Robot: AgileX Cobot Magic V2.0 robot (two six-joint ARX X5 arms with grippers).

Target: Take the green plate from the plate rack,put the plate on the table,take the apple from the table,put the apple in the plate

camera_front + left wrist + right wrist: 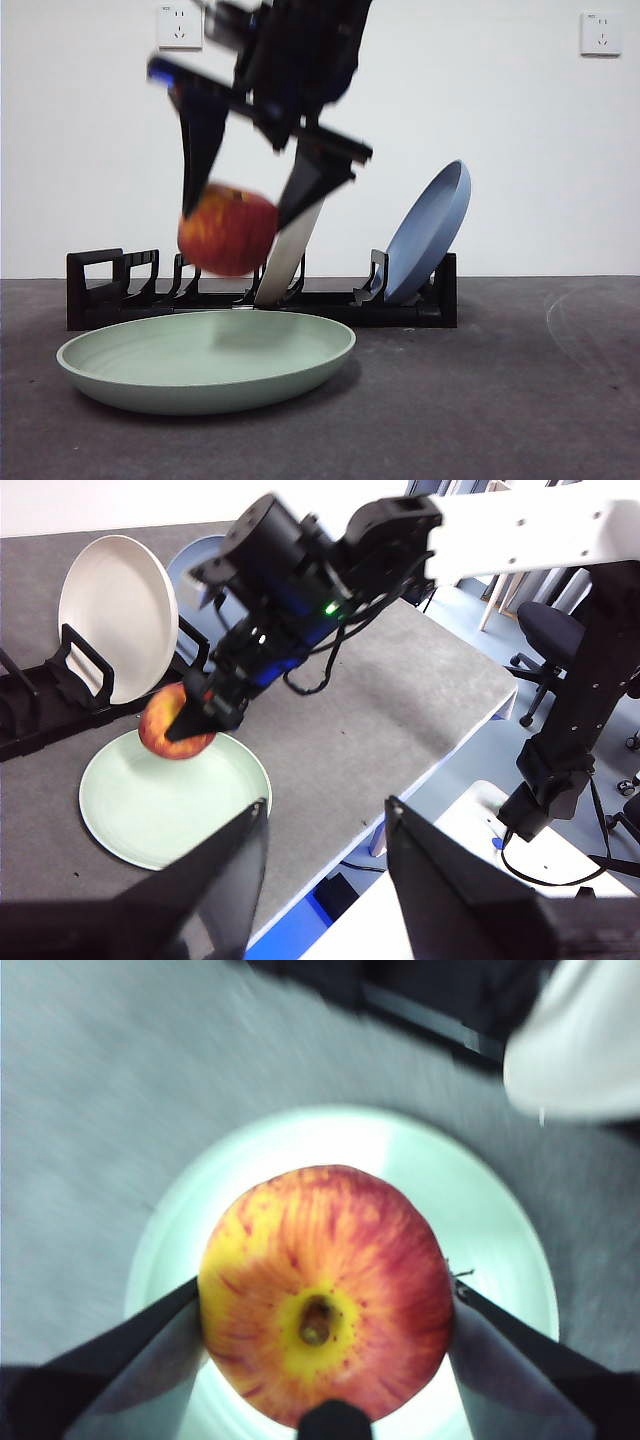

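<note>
Surface: dark grey, faintly mottled matte table (520, 400), with a plain white wall (520, 130) behind it carrying two white sockets high up.
Nearest item: the large, round, shallow, pale mint green plate (205, 362) lies flat on the table in front of the rack; the left wrist view shows it near the table's edge (172, 800).
Held item: the round apple, red streaked with yellow-orange (228, 229), hangs in the air above the green plate, clear of its surface; in the right wrist view its stem dimple faces the camera (325, 1305) and the plate's rim rings it from below.
Right gripper (254, 205): comes down from the top of the front view, blurred, its two black jaws pinching the apple on opposite sides (325, 1360).
Left gripper (325, 825): held away from the work, off beyond the table's edge, looking across at the other arm; its jaws stand spread with nothing between them.
Rack: the long, low black plastic plate rack (250, 295) with upright dividers sits just behind the green plate.
In the rack: a cream-white plate (118, 615) stands on edge about midway, seen edge-on behind the apple in the front view; a blue plate (425, 235) leans at the far right end.
</note>
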